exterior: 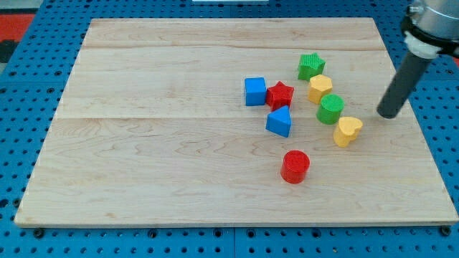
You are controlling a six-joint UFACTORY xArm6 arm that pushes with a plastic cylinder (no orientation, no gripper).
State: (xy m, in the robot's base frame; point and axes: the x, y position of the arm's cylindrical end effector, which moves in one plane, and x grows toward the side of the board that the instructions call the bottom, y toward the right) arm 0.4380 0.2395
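my tip point(388, 115) rests on the wooden board point(158, 165) at the view's right, touching no block. there are no jaws on this rod, so nothing is open, closed or held. the rod slants up toward the view's top right corner, where the arm's grey end shows.

nearest to my tip is the yellow heart point(348, 131), just to the view's left and a little lower, with a clear gap between them. the green cylinder point(330, 109) sits up and left of the heart, almost touching it. above that is the yellow block point(320, 88), its shape hard to tell, and above that the green star point(310, 67); these four form a slanted line running from the view's top down toward the right.

left of that line, the red star point(280, 94) stands between the blue cube point(254, 92) on its left and the blue triangle point(280, 122) just below it, all three close or touching. the red cylinder point(295, 166) stands alone, nearer the view's bottom, apart from the rest.

the board lies on a blue pegboard point(29, 86).
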